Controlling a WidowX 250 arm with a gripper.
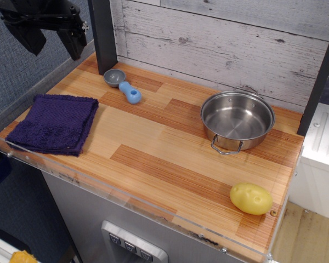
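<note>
Overhead view of the work surface. My gripper [57, 52] hangs high over the back left corner of the counter [153, 148], its two dark fingers spread apart and nothing between them. At that height it touches nothing and leaves the things below in plain sight.

Nearest beneath it lies the purple towel [55, 123], folded into a flat square at the left front. Being flat and soft, it sits steady where it is. Just behind and to its right, near the dark post [103, 35], lies the scoop [123, 85], grey bowl toward the post and blue handle pointing forward and right. It rests with its bowl facing up.

Well apart, on the right, the steel pot [237, 118] stands upright and empty, one wire handle facing front. The yellow potato [251, 198] rests near the front right corner, just inside the clear lip [153, 211] edging the counter.
</note>
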